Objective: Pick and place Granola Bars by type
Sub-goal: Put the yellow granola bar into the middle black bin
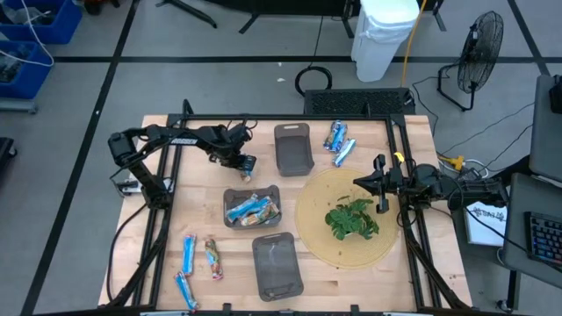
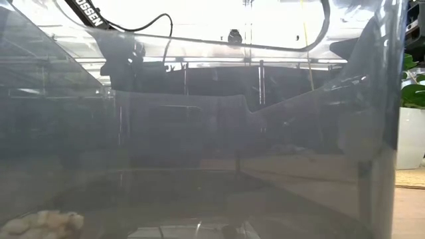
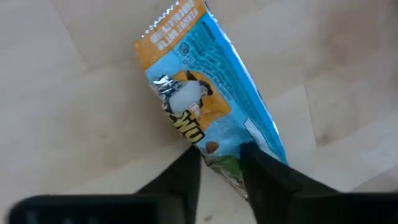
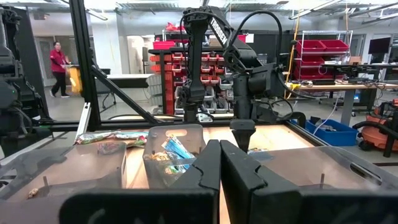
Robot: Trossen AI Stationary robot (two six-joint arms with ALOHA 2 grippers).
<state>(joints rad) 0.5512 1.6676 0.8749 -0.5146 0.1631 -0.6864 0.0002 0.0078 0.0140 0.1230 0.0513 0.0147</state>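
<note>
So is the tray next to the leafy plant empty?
No, the middle tray holds several granola bars, seen from above, just beside the plant.

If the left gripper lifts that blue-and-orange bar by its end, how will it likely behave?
The bar has a crinkly, glossy wrapper, so it may slip between the left gripper fingers. Pinched near one end, it will probably droop or swing. It lies flat on the table, so rolling seems unlikely.

Shiny wrapped granola bars [image 1: 250,209], mostly blue-and-white, lie scattered in groups: several heaped in a grey tray, three [image 1: 338,143] flat at the desk's far edge, three [image 1: 199,262] near its front-left corner, and one blue-and-orange bar [image 3: 208,106] lying flat on bare wood.
</note>
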